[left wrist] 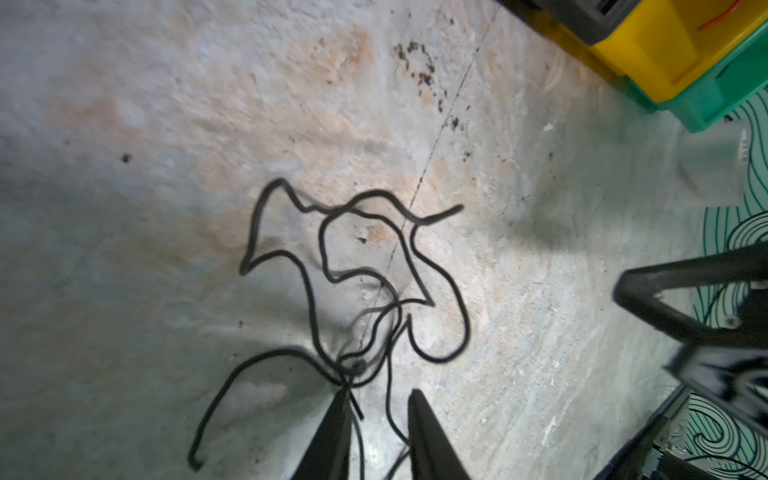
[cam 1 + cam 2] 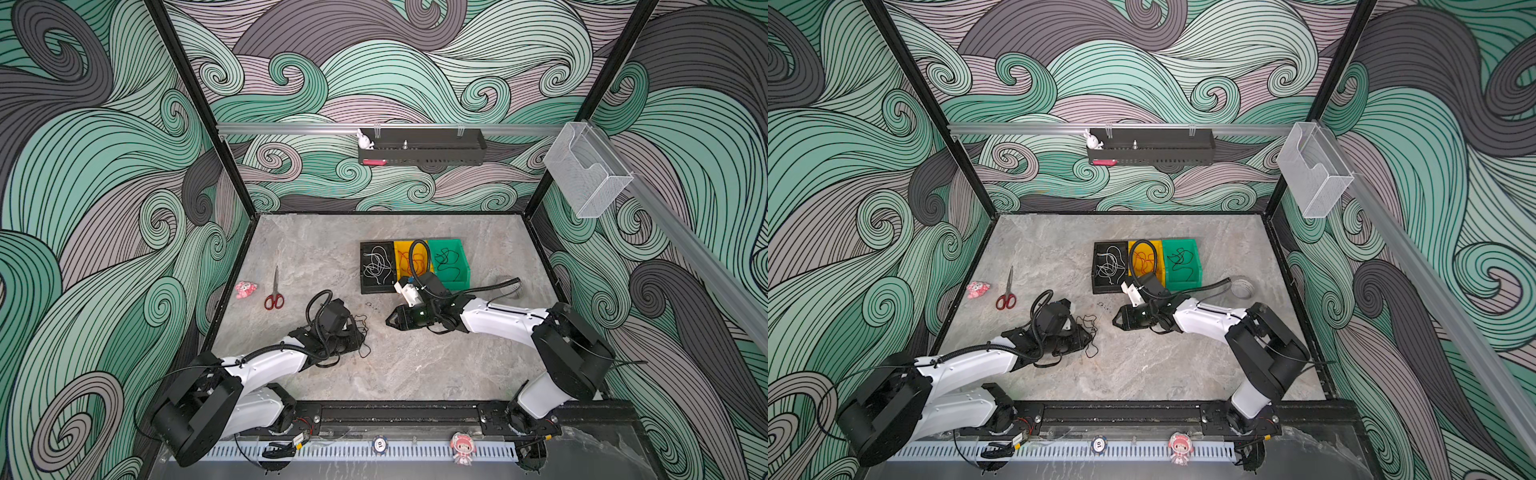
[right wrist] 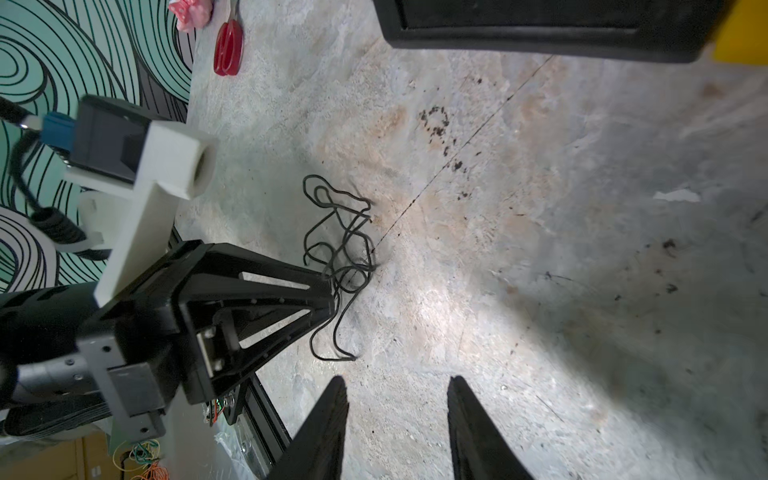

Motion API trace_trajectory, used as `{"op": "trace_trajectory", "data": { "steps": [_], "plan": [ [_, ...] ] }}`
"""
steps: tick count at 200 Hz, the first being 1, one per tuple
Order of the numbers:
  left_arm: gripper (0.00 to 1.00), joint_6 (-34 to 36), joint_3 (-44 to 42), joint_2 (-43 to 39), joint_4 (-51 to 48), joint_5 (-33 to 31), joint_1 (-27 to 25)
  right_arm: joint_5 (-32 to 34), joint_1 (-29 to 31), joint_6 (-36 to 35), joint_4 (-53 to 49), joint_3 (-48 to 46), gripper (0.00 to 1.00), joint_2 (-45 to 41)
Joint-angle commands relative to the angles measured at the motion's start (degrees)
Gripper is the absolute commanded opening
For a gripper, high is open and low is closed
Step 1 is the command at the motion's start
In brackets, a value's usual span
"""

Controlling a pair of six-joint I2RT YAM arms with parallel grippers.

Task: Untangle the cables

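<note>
The left jaws stand narrowly parted at the edge of the tangled black cable [image 1: 308, 286] lying on the surface [image 1: 166, 124], one tip touching its knot and strands running through the gap, while the right jaws, wider apart and empty, hang near it without touching.

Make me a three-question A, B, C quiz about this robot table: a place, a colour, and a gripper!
1. Where are the scissors? A) in a bin B) on the table beside the pink toy C) in a gripper
2. What colour are the cables in the green bin? A) white B) black C) red
3. How is the right gripper? A) open, empty B) shut on a cable C) holding scissors
Answers: B, they lie flat on the table; B, dark loops against green; A, its jaws stand apart with nothing between.
</note>
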Motion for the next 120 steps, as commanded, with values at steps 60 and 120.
{"op": "trace_trajectory", "data": {
  "steps": [60, 120],
  "plan": [
    [0.51, 4.59, 3.71, -11.42, -12.92, -8.56, 2.39, -3.47, 2.67, 2.01, 4.35, 4.5, 0.42, 5.76],
    [0.52, 6.46, 5.34, -3.79, -9.03, -4.76, 5.96, -4.7, 6.99, 0.96, 2.92, 4.38, 0.43, 7.79]
  ]
}}
